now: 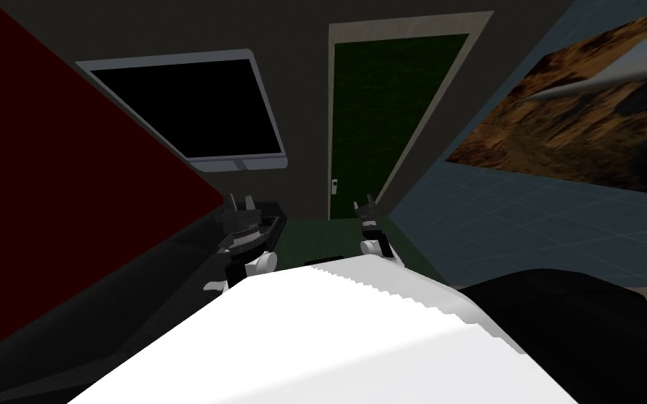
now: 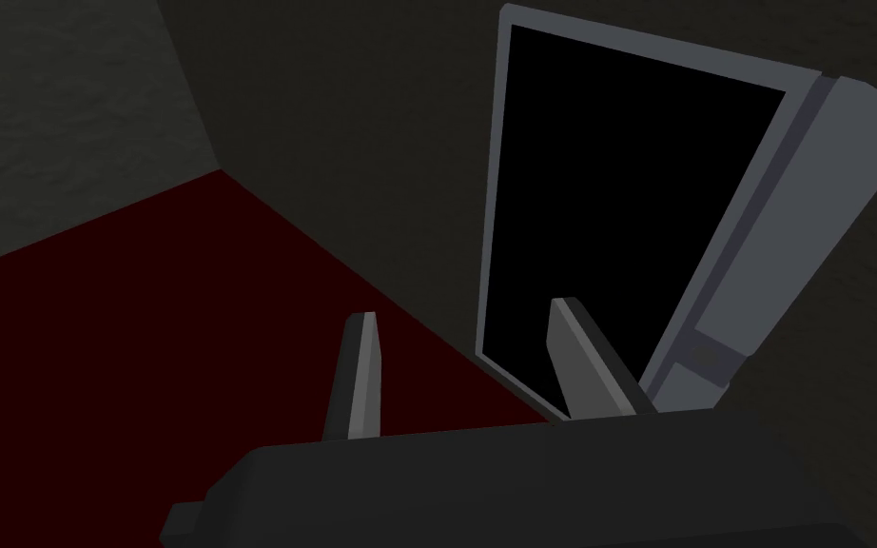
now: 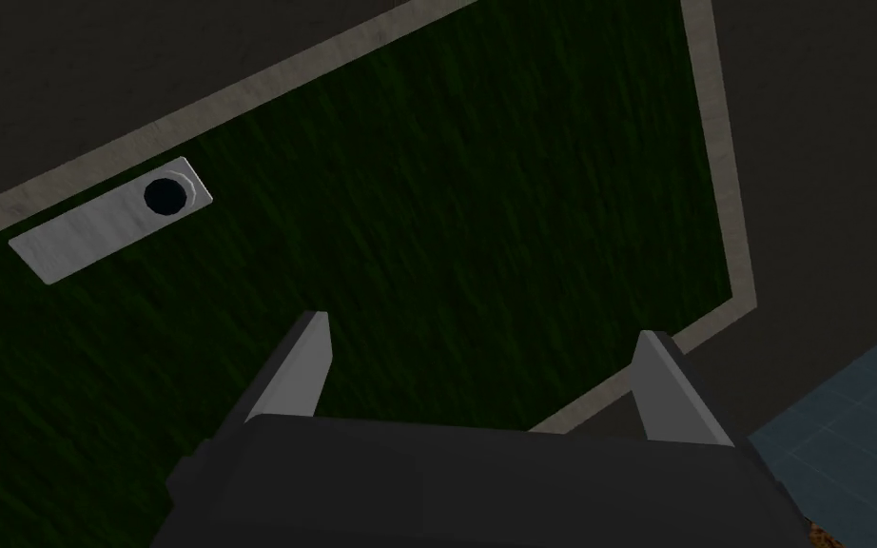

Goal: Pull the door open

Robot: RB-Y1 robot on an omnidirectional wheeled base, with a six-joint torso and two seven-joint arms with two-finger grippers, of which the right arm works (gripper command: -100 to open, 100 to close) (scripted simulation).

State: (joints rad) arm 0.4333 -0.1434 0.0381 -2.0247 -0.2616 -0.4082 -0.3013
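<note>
the dark green door (image 1: 392, 105) stands shut in its pale frame (image 1: 410, 22), straight ahead of you and apart from both hands. start from your right hand (image 1: 365, 202): it is held low in front of the chest, pointing forward at the door, with its two thin grey fingers spread wide and nothing between them. the right wrist view shows the same: the right hand (image 3: 484, 328) is open and empty, facing the green door (image 3: 427, 238) at a slant, with none of it touched yet.

the relation that matters is where the pale grey oblong handle plate with a dark round centre (image 3: 108, 221) lies. it is off the hand's line, not between the fingers. in the head view the plate (image 1: 333, 186) sits on the door's left edge, its long axis running up the door, a little to the left of the right hand and beyond it.

your left hand (image 1: 240, 202) is held at the same height further left, also open and empty (image 2: 463, 312). the right hand is the nearer of the two, so i'd judge the reach is its job: forward and slightly left.
</note>
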